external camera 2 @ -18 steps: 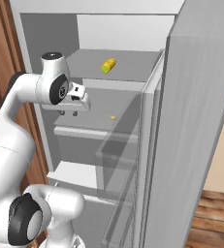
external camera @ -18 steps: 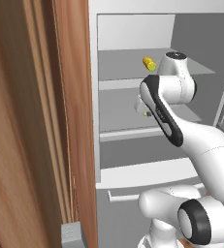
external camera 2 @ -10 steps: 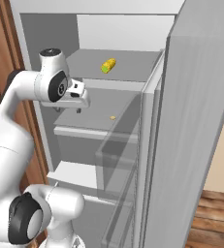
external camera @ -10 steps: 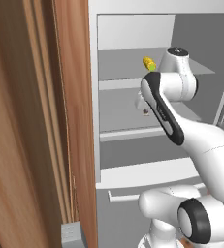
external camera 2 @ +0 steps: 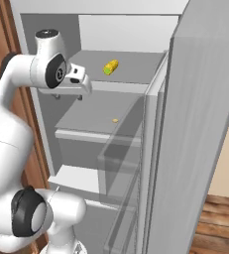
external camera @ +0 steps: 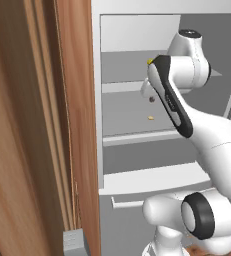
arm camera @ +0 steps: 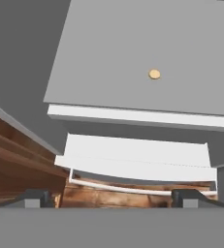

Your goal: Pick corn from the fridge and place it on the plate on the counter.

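The corn (external camera 2: pixel 111 67) lies on the fridge's (external camera 2: pixel 195 149) upper shelf (external camera 2: pixel 136 62), toward the far side. The gripper (external camera 2: pixel 67 96) hangs left of it, just below that shelf's front edge, fingers spread apart and empty. A tiny orange speck (arm camera: pixel 154 74), perhaps a crumb, rests on the middle shelf (arm camera: pixel 133 58).

The fridge (external camera 2: pixel 46 20) stands open, and its upper shelf (external camera 2: pixel 131 62) is bare all round the corn (external camera 2: pixel 111 67), which lies toward the far middle with room on every side. The gripper (external camera 2: pixel 66 95) hangs at that shelf's near left edge, seemingly just below shelf level. The open door (external camera 2: pixel 200 139) walls off the right. On the lower shelf (arm camera: pixel 147 58) sits only a tiny orange speck (arm camera: pixel 154 74).
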Controlling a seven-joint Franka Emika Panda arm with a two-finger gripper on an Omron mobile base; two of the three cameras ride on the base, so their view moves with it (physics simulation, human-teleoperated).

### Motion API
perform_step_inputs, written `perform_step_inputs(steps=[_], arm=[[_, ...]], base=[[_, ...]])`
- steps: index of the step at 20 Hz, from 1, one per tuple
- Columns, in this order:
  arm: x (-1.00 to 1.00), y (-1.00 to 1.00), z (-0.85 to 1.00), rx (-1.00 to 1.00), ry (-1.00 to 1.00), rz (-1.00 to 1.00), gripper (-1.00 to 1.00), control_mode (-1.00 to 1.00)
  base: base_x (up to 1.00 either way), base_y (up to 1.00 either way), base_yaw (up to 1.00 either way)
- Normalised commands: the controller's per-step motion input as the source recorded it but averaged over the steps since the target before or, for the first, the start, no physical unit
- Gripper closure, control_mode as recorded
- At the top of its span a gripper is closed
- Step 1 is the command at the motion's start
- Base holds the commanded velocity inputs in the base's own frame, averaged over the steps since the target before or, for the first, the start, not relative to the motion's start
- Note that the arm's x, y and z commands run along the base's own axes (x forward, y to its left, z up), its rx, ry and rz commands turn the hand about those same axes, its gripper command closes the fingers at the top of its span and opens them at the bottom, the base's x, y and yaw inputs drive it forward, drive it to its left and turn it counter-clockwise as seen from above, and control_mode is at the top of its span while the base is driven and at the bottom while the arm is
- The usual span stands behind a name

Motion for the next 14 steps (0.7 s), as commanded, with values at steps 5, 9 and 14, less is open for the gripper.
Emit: perform_step_inputs(steps=[5, 9, 14], arm=[[0.06, -0.34, 0.25, 0.0, 0.0, 0.0, -1.0, -1.0], [0.09, -0.23, 0.14, 0.0, -0.01, 0.0, -1.0, -1.0], [0.25, -0.02, 0.0, 0.0, -0.01, 0.0, -1.0, -1.0]], base=[[0.0, 0.0, 0.0], [0.0, 0.0, 0.0], [0.0, 0.0, 0.0]])
